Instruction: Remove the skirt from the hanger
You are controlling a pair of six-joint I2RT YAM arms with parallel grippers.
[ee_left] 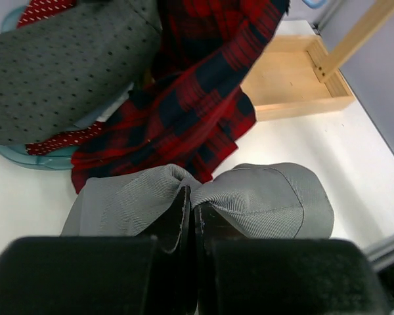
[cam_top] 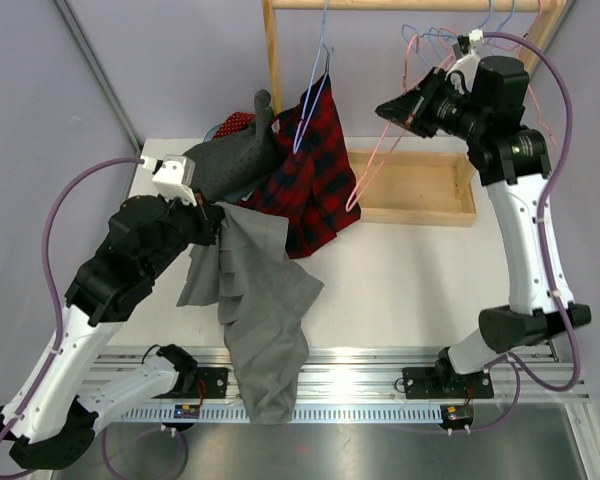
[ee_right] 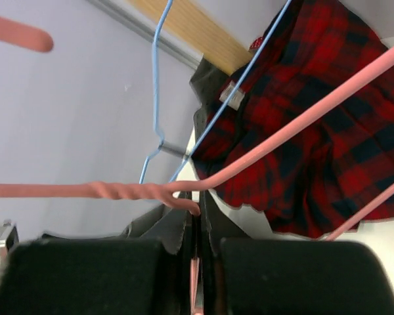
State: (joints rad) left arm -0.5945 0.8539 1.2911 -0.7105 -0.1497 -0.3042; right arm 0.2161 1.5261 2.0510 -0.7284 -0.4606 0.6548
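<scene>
the grey skirt [cam_top: 265,310] hangs down above the table [cam_top: 410,280], its hem hanging over the near edge, and the left gripper [ee_left: 190,200] is clamped on a fold at its top. it looks clear of the pink hanger [ee_right: 282,131], whose wire the right gripper [ee_right: 197,220] pinches up by the rack [cam_top: 272,60]. best to hold the hanger steady and draw the skirt low and leftward, off the plaid cloth [cam_top: 310,185] it touches, before letting go.

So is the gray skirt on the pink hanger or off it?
Off. The gray skirt droops above the table, pinched by the left pincer; the pink hanger, in the right pincer, is bare.
</scene>
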